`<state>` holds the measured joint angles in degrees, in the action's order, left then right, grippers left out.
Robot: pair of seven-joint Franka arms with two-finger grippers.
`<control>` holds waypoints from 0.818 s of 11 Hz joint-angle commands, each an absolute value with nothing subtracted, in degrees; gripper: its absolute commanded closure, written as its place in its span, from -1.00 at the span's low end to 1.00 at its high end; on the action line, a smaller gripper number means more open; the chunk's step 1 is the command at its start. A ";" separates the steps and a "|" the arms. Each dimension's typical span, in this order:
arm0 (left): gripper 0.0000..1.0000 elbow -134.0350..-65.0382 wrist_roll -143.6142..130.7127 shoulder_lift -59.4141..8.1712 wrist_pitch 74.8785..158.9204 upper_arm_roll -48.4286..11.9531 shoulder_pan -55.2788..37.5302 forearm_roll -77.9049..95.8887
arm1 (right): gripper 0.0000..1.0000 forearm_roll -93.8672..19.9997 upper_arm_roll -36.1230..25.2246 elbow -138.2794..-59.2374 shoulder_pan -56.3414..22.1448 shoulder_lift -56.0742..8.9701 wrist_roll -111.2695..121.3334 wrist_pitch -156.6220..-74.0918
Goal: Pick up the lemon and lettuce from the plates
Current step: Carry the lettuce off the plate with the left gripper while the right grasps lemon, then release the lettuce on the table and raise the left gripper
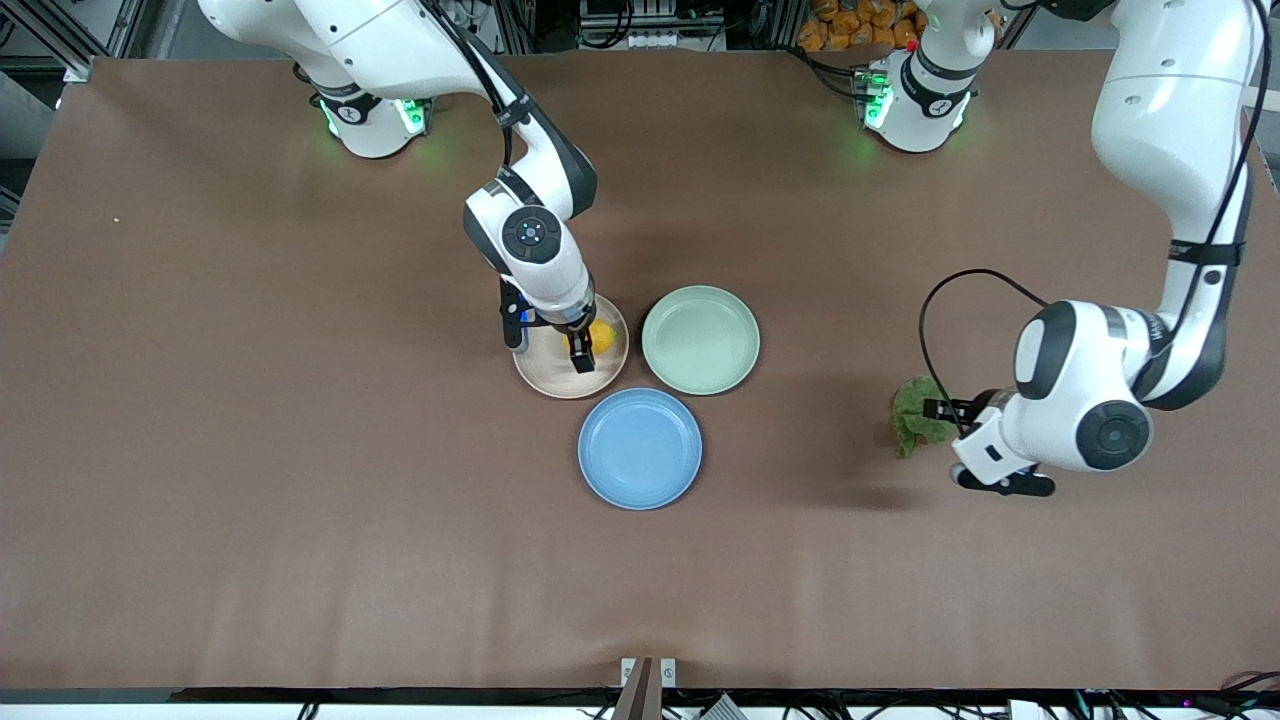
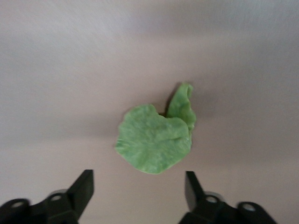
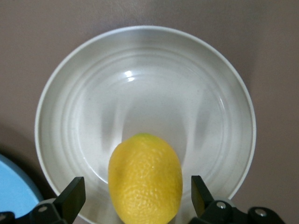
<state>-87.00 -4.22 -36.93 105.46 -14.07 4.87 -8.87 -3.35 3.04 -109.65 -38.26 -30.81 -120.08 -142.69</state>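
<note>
Round matte blue plate [image 1: 640, 448]: lower centre of the front view, nearest the camera; nothing on it.

Small ruffled dull-green lettuce leaf [image 1: 918, 414]: right of centre, off the plates, on the brown table [image 1: 250, 450] toward the left arm's end. The left gripper [image 2: 136, 192] is over it, fingers spread wide, holding nothing. Likely very light, limp and easily creased; best pinched gently across its thicker folded part [image 2: 181, 105].

Small oval yellow lemon with dimpled skin [image 3: 145, 177]: centre of the front view, in the round beige-pink plate [image 1: 545, 378]. The right gripper [image 3: 136, 196] straddles it, fingers wide on either flank, not visibly touching. Likely firm and rounded, apt to roll or slip; grip across the short middle.

Round pale mint-green plate [image 1: 700, 340]: just beside the beige-pink one, bare.
</note>
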 commanded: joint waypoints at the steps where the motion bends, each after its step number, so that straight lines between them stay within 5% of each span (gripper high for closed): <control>1: -1.00 -84.73 -4.39 -32.80 103.80 -14.41 4.75 -12.56 | -1.00 -0.27 1.15 -110.39 -40.95 -32.86 -125.15 -147.03; 6: -1.00 -83.24 -10.54 -24.01 96.18 -15.55 3.52 -12.31 | -1.00 0.00 0.88 -110.30 -41.66 -34.72 -125.24 -149.06; 7: -1.00 -82.80 -10.55 -22.43 94.93 -16.17 2.91 -12.30 | -0.74 0.26 0.70 -110.30 -41.66 -34.72 -125.16 -149.06; 9: -1.00 -82.71 -10.37 -18.04 94.75 -16.43 2.99 -12.22 | 0.13 1.32 0.62 -110.13 -41.14 -34.72 -125.16 -148.98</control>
<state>-82.40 -9.24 -22.80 96.09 -16.06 3.14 -11.15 -0.82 1.37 -110.09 -40.78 -34.63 -121.98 -147.52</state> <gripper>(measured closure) 0.000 0.194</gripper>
